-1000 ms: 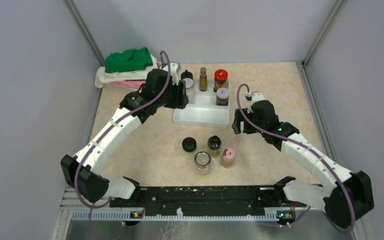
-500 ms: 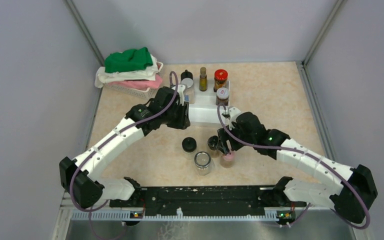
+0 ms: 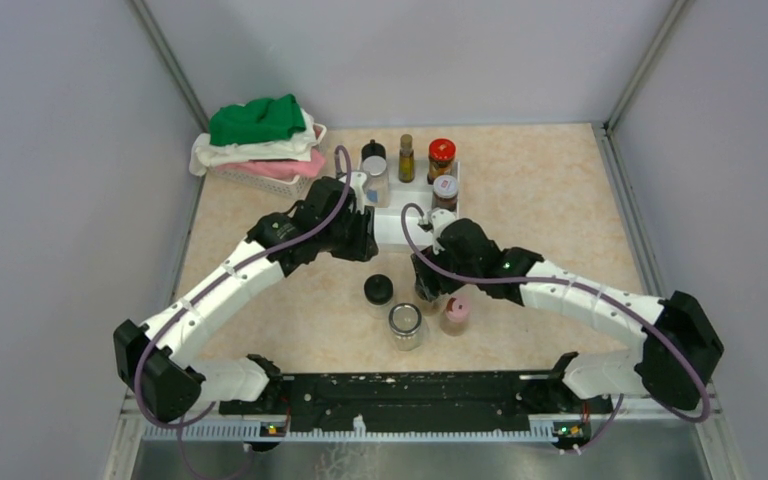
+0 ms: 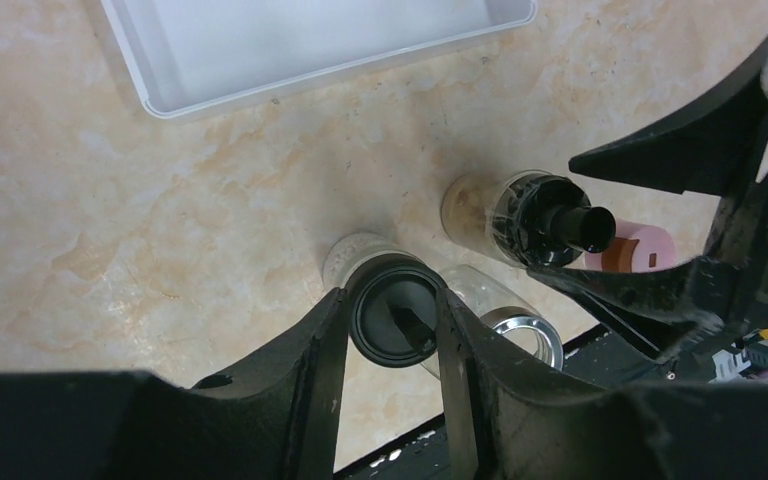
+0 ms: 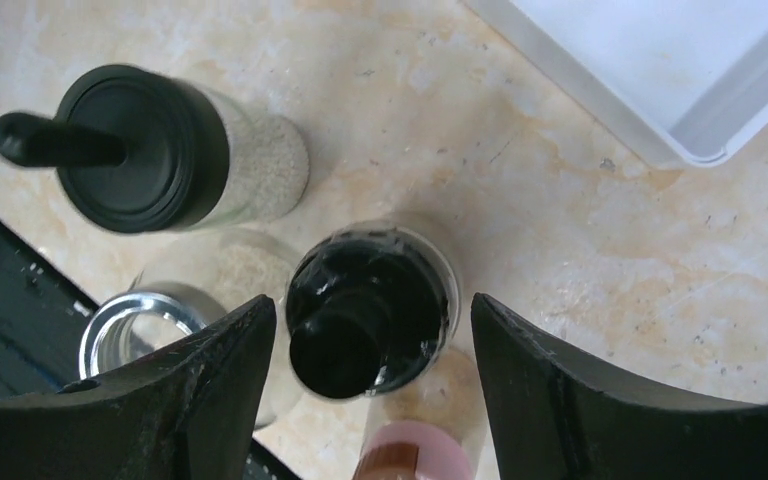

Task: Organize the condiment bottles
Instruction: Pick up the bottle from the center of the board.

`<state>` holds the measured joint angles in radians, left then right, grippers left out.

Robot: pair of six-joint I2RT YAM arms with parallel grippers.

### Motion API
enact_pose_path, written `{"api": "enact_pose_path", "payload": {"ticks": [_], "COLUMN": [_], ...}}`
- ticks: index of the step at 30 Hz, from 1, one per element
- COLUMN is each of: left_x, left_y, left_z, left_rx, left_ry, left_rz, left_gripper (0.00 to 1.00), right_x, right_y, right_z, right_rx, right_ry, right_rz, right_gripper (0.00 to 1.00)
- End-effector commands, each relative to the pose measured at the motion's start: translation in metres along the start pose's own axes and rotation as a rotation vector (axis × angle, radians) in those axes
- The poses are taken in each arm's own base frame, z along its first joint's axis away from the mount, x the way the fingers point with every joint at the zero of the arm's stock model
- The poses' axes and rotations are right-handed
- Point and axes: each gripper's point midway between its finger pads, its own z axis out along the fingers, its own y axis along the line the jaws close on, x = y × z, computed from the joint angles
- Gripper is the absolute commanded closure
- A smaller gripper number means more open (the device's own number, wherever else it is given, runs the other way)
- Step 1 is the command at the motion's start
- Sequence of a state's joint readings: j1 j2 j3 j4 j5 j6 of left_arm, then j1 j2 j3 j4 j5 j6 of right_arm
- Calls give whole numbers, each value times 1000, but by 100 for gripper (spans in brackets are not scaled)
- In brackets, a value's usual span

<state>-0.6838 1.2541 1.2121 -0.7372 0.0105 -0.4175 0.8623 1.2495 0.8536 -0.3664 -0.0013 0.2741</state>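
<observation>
Toward the near edge of the bench, mid-width, a tight cluster of four: black-capped jar on the left, spouted black jar just right of it, silver-lidded jar closest to the near edge, pink-capped jar on the right. Right pincer hangs over the spouted black jar, jaws wide apart, one finger either side of the cap with a gap on both sides, nothing gripped; can't tell how far down the glass it reaches. Left pincer sits above the bench by the near-left corner of the white stepped tray, apart from the cluster; jaws a narrow gap apart, empty, and the black-capped jar only shows through that gap in the wrist view. Tray is toward the far edge, about centre. Five in it: black-topped jar, slim amber bottle and red-capped jar along the back step; silver-capped jar and white-red-capped jar one step forward, at the left and right ends. Far-left corner: basket of folded cloths, green cloth on top.
</observation>
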Motion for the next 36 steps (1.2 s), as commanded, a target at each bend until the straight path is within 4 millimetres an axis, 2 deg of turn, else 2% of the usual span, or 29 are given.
{"api": "enact_pose_path", "payload": {"ticks": [1,7,18,25,29,34,36], "left_x": [-3,-5,-3,-4,-4,-6,-7], "left_y": [2,3,1,3,3,4,5], "left_z": [-8,-9,-3,-5,-6,-6,-7], "left_rx": [-11,-11,2,-9,-10,-17,-20], "left_ry": [-39,-46,-35,-45,-47,-53,-57], "left_rz": [6,13,16,17,21,29,31], "left_gripper": [56,56,56,56,56,56,56], "right_x": [-29,-21,-3,1,-8,-32,-47], "right_y": [2,-1,-10,-17,-17,-16,-14], "right_z": [14,26,23,22,25,26,26], "right_rx": [40,67,104,138,149,166,171], "right_ry": [-62,-19,17,21,2,-24,-44], "right_rz": [-2,2,12,14,5,-18,-30], "right_gripper": [29,33,38,49,55,66,67]}}
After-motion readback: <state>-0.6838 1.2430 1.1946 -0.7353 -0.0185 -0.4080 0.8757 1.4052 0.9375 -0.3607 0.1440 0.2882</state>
